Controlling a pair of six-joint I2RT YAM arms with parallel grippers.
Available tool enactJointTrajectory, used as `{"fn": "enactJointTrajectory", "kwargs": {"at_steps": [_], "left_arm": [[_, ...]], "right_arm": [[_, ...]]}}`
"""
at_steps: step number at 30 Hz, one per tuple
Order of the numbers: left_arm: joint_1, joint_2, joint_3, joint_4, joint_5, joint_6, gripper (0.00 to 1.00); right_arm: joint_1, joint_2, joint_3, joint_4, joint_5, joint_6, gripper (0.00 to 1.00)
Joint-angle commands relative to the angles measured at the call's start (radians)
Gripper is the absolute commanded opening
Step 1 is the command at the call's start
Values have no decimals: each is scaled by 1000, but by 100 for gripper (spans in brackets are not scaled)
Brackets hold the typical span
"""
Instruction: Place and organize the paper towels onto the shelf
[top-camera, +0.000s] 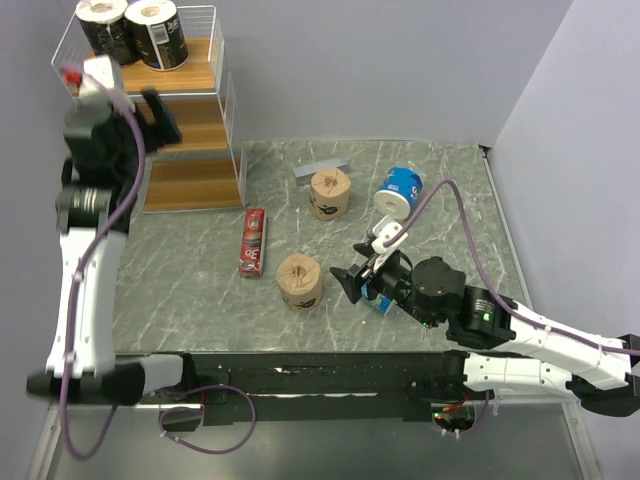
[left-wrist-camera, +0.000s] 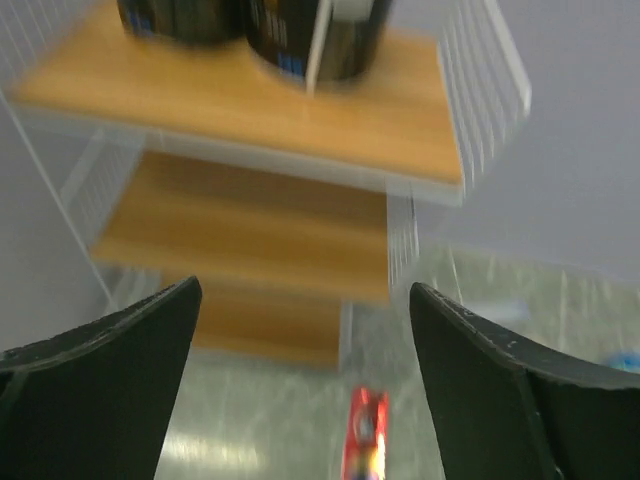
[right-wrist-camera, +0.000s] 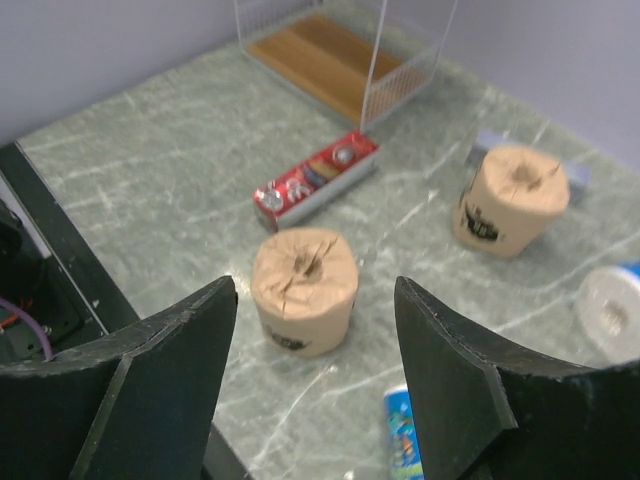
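Two black rolls (top-camera: 108, 30) (top-camera: 157, 32) stand on the top board of the white wire shelf (top-camera: 205, 75). They also show in the left wrist view (left-wrist-camera: 180, 20) (left-wrist-camera: 320, 35). My left gripper (top-camera: 158, 115) is open and empty, raised in front of the shelf's middle board (left-wrist-camera: 240, 235). Two tan rolls (top-camera: 329, 193) (top-camera: 300, 281) stand on the table. One blue-and-white roll (top-camera: 402, 188) lies on its side at the back right. A small blue packet lies under my right gripper (top-camera: 352, 281). That gripper is open and empty, just right of the near tan roll (right-wrist-camera: 304, 288).
A flat red box (top-camera: 253, 241) lies between the shelf and the near tan roll. A grey bar (top-camera: 320, 168) lies behind the far tan roll. The shelf's two lower boards are bare. The black table edge (right-wrist-camera: 60, 250) runs close on the near side.
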Motion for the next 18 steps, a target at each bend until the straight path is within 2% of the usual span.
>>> {"fn": "enactJointTrajectory", "kwargs": {"at_steps": [1,4,11,14,18], "left_arm": [[-3,-228,-284,-20,229,-151,96],[-3,-327,-442,-49,357,-200,99],[-28,-446,-713,-152,415,-224,97],[-67,-470,-805,-128,458,-258,98],[-194,-460,-903,-63,452,-344,98]], "right_arm": [[-1,1,-35,26,50,108,72],[-1,-8,-74,41,42,132,72],[-1,-43,-124,42,88,173,72],[-1,-45,-126,29,110,191,72],[-1,-51,-130,26,117,213,71]]}}
